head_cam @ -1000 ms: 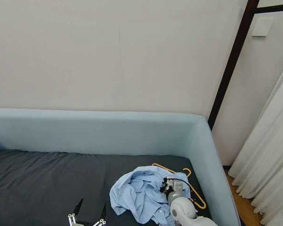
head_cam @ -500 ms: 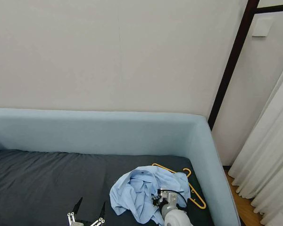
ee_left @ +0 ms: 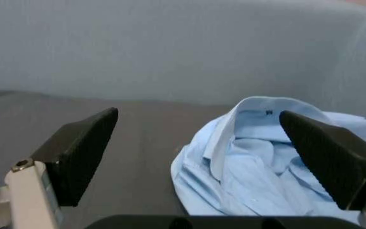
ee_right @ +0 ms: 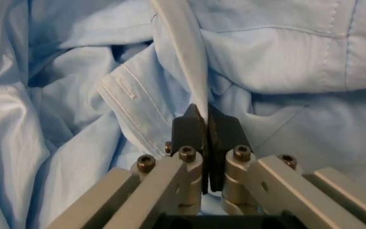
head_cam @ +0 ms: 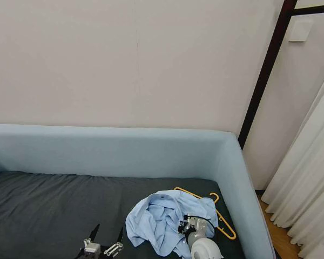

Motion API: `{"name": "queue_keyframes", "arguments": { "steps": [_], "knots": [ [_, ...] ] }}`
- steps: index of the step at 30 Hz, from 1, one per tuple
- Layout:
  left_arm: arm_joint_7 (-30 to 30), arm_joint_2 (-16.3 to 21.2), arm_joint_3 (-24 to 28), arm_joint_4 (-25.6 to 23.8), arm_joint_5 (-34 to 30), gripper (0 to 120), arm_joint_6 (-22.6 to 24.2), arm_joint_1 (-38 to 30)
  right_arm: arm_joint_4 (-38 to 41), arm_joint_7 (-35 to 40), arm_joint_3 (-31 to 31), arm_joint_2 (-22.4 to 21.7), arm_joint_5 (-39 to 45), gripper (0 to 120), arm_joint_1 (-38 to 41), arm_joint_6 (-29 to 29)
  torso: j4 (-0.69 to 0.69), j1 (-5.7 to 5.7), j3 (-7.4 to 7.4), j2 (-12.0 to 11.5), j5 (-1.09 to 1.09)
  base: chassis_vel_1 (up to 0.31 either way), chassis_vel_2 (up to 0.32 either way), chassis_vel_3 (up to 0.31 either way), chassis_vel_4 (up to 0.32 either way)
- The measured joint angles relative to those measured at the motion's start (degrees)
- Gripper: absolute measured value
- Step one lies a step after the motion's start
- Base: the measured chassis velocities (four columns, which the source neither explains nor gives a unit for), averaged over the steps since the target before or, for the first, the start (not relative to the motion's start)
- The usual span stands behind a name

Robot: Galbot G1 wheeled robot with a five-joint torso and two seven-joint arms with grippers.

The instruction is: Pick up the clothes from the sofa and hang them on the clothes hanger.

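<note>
A crumpled light blue shirt [head_cam: 164, 218] lies on the dark seat of the sofa [head_cam: 54, 199], over an orange clothes hanger [head_cam: 222, 220] at the right end. My right gripper [head_cam: 184, 225] sits on the shirt's right part. In the right wrist view its fingers [ee_right: 207, 126] are shut on a fold of the shirt [ee_right: 177, 57]. My left gripper [head_cam: 104, 242] hovers open low over the seat, left of the shirt. The left wrist view shows its two black fingertips [ee_left: 81, 150] spread wide, with the shirt [ee_left: 259, 162] beyond them.
The sofa's pale blue backrest [head_cam: 113, 151] and right armrest [head_cam: 243, 205] bound the seat. A white wall stands behind, and a dark door frame [head_cam: 264, 70] and white curtains [head_cam: 308, 183] are to the right. The seat left of the shirt is bare.
My right gripper has drawn back toward me over the shirt, from its far right part, and the cloth has shifted slightly. The left gripper has moved a little right and lower.
</note>
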Motion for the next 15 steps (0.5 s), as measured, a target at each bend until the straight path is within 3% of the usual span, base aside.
{"name": "queue_keyframes", "arguments": {
  "steps": [4, 8, 15],
  "knots": [
    [0.15, 1.30, 4.62, 3.67, -3.56, 100, 2.75, -5.93, 0.40, 0.24, -0.09, -0.36, 0.27, 0, 0.12, 0.02, 0.02, 0.00, 0.00, 0.00, -0.01, 0.000, 0.000, 0.000, 0.000],
    [0.94, 0.55, 11.57, 10.48, -7.54, 100, 4.94, -14.28, 0.86, 0.69, -0.24, -1.05, 0.37, 0, 0.41, 0.03, 0.00, 0.00, 0.00, 0.00, -0.01, 0.000, 0.000, 0.000, 0.000],
    [-0.79, -3.00, 15.05, 15.72, -9.87, 96, 7.49, -21.01, 1.35, 1.16, -0.41, -1.25, 0.87, 0, 0.82, -0.02, 0.02, 0.00, 0.00, 0.00, 0.00, 0.000, 0.000, 0.000, 0.000]
  ]
}}
